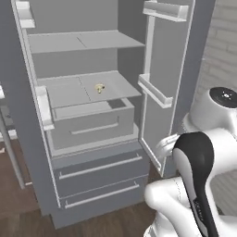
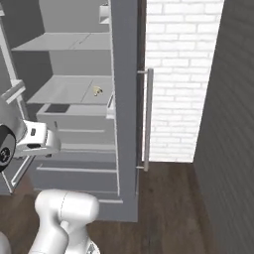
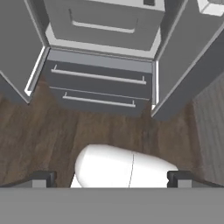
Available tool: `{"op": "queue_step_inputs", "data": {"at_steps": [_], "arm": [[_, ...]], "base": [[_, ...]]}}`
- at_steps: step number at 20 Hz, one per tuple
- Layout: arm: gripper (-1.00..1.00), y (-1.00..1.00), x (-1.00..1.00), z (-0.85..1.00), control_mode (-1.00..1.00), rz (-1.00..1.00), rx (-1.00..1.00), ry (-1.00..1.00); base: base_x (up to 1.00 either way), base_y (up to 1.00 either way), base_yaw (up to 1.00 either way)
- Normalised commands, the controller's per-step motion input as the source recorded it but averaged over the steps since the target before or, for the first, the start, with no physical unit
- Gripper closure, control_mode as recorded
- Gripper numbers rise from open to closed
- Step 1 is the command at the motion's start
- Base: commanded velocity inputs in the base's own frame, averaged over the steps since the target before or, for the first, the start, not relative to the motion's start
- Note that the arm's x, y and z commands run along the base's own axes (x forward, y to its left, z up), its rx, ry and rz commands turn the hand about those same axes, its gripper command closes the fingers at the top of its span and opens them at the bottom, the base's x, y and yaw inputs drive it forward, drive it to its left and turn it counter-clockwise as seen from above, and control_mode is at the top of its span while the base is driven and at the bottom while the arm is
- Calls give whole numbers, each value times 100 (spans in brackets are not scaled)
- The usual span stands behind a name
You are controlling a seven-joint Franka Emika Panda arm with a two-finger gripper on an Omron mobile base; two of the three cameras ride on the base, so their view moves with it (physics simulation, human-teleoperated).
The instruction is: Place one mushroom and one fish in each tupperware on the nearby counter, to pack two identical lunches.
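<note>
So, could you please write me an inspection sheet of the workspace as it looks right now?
Surface: the open fridge has grey shelves; the middle shelf is the one in use.
Job's things: one mushroom sits on the middle shelf, apart from everything else; no fish or trays seen.
Clutter: nothing seen.
Grippers: the gripper is open and holds nothing, pointing down at the wooden floor in front of the two lower drawers.
Cables: nothing seen.
Surroundings: both fridge doors stand open, the right door has racks, and a white brick wall lies to the right.
</note>
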Motion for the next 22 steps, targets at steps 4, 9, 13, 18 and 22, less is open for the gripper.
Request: {"op": "queue_step_inputs", "data": {"at_steps": [4, 9, 13, 18, 22], "arm": [[-100, 0, 0, 0, 100, 0, 0, 0], [-100, 0, 0, 0, 100, 0, 0, 0], [-100, 0, 0, 0, 100, 0, 0, 0], [-100, 0, 0, 0, 100, 0, 0, 0], [-100, 0, 0, 0, 100, 0, 0, 0]], "base": [[46, 13, 36], [70, 9, 6], [45, 15, 3], [25, 10, 1], [52, 6, 4]]}}
